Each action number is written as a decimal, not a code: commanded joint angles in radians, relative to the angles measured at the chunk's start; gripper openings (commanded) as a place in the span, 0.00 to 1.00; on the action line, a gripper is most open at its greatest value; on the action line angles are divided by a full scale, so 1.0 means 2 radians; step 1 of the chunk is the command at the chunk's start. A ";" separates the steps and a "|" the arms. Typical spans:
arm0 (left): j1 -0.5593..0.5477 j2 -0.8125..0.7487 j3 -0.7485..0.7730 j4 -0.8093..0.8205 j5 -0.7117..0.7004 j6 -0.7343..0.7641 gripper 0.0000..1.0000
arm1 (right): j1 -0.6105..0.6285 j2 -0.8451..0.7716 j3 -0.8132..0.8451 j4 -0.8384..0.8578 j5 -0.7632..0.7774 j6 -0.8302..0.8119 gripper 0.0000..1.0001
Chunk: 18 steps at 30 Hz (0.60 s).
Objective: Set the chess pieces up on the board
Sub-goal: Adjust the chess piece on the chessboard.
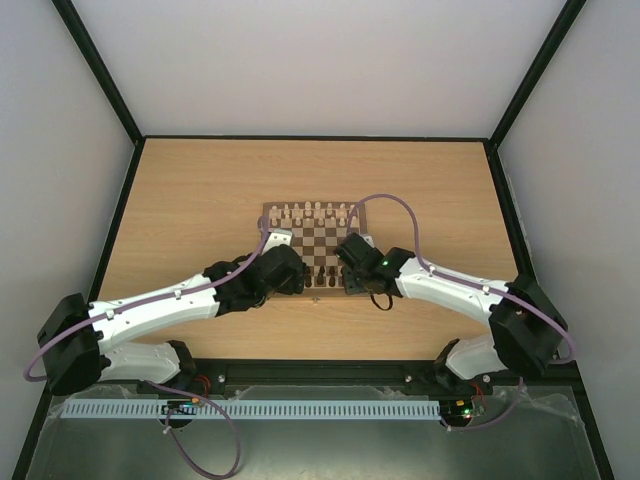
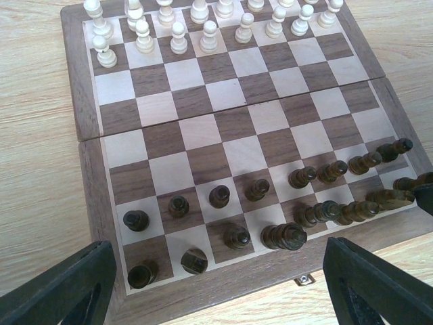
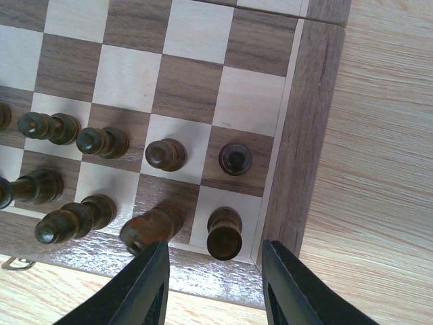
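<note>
A square wooden chessboard (image 1: 318, 240) with dark brown and cream checkered squares and a mid-brown border is seen lying flat at the middle of a light wooden tabletop (image 1: 190, 190). The tabletop is bounded by a black frame (image 1: 320, 137). Broad strips of bare wood are left to the left, the right and the far side of the board, and its edges are kept well apart from the frame.

The small dark brown wooden chess pieces (image 2: 302, 177) are gathered on the two rows nearest the arms. Turned cream-white pieces (image 2: 210, 30) are ranged on the two far rows. Four rows of bare squares are left between the two sets, crossed by the board's fold seam. A small metal latch (image 2: 306, 278) is fixed to the near edge.

The left gripper (image 2: 216, 247) is held over the near border with its jaws spread wide, and nothing is clasped between them.

The right gripper (image 3: 215, 247) is placed over the near right corner. Its jaws are parted only moderately and are set to either side of the corner piece (image 3: 224, 233). A gap is visible on each side of it, so no grip is seen. That piece stands on the cream corner square, just beside the right border, and bare tabletop lies past that edge.
</note>
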 commanded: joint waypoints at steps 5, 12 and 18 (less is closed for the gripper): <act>0.005 -0.016 -0.008 0.000 -0.002 0.004 0.87 | -0.003 0.022 -0.004 0.001 0.006 0.000 0.28; 0.005 -0.015 -0.007 -0.001 -0.002 0.004 0.87 | -0.009 0.018 -0.012 0.004 0.007 0.000 0.24; 0.006 -0.010 -0.006 0.001 0.000 0.003 0.87 | -0.010 0.017 -0.017 0.005 0.012 -0.001 0.24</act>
